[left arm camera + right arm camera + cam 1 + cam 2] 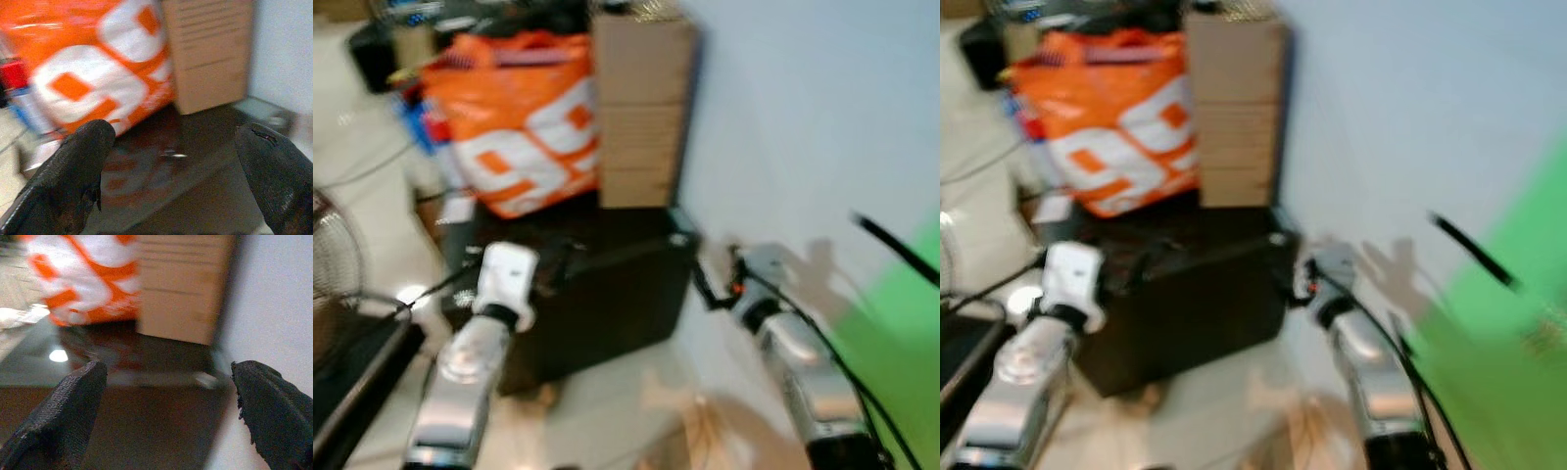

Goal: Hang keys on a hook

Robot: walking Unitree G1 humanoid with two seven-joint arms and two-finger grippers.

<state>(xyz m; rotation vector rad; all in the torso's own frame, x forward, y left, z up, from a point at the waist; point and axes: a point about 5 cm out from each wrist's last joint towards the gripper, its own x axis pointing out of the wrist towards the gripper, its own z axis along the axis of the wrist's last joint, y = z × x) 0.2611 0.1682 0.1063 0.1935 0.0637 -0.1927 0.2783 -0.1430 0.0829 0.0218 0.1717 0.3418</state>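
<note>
Blurred views show both arms raised toward a dark cabinet (607,284) against the wall (803,117). The left gripper (171,171) and right gripper (166,406) are both released, fingers spread and holding nothing. An orange bag (519,117) and box (636,108) sit on top. Keys cannot be made out.

Orange-and-white bag (519,122), tan box (641,108), dark glossy cabinet (597,294).

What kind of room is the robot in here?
Probably a storage corner of a home or office, though the views are blurred. An orange-and-white bag and a cardboard box sit on a dark cabinet against a pale wall, with clutter behind.
</note>
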